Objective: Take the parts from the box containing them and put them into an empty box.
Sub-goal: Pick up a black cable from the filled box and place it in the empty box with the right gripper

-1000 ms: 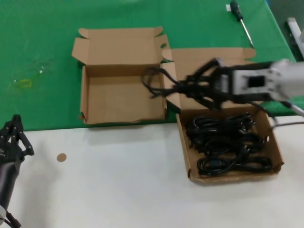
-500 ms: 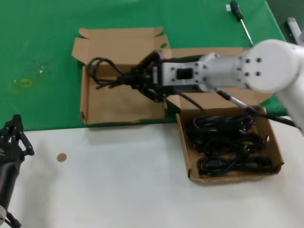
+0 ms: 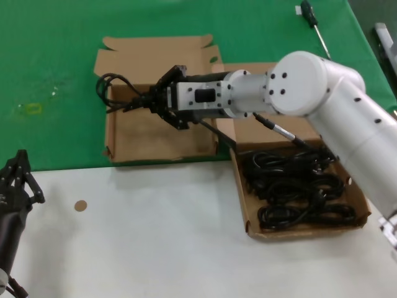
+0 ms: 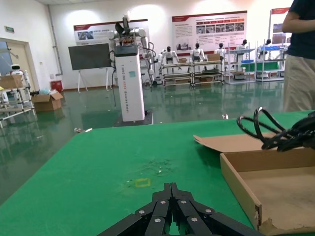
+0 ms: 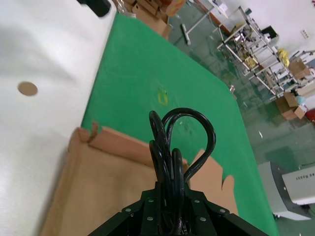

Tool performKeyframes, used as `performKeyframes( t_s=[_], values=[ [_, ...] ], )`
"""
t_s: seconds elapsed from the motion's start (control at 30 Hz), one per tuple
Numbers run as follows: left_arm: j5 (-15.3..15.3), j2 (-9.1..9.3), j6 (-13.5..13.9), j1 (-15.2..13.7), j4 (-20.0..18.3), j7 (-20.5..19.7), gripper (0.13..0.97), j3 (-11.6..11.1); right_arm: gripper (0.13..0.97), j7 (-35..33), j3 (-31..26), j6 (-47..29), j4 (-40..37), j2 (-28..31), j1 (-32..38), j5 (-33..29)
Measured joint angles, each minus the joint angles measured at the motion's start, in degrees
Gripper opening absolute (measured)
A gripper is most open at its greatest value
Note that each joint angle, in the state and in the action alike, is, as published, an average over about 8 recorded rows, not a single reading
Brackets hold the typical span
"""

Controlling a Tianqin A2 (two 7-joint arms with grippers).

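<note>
While the right arm reaches across the bench (image 3: 155, 242) toward the robot's left in the head view, its right gripper (image 3: 146, 101) is tilted downward over the empty box (image 3: 160, 131), jaws clamped on a coiled power cord (image 3: 111, 92). The cord's loops project past the jaws and hang above the box's far-left corner, over its left wall. The box containing the parts (image 3: 360, 192) sits just beside the empty box on the robot's right, with the remaining cords (image 3: 298, 189) piled inside. A screwdriver (image 3: 314, 28) lies on the green mat beyond. The left gripper (image 3: 18, 180) is parked low at the near-left edge, well apart from both boxes.

From the left wrist view, the left gripper (image 4: 171, 216) has its jaws together, pointing over the green mat. The empty box (image 4: 241, 184) lies to the right, with the held cord (image 4: 263, 130) looped above its wall.

From the right wrist view, the right gripper (image 5: 170, 209) has its jaws closed on the cord (image 5: 177, 142), whose loops stand above the cardboard floor of the empty box (image 5: 98, 182).
</note>
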Motion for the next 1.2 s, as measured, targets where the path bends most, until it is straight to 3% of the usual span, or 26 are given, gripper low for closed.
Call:
performKeyframes(
  t_s=[0.6,0.93,1.2],
  values=[
    [0.00,0.00,0.00,0.00,0.00,0.00,0.152,0.00,0.221,-14.82,2.11,6.34,-21.47,-7.07,5.95,5.45],
    [0.00,0.00,0.00,0.00,0.00,0.00,0.152,0.00,0.241,-17.79,2.53,7.34,-24.16,-7.86,6.46,6.71],
    [0.00,0.00,0.00,0.00,0.00,0.00,0.152,0.00,0.332,-17.46,2.03,7.61,-23.43,-7.63,6.19,6.23]
  ],
)
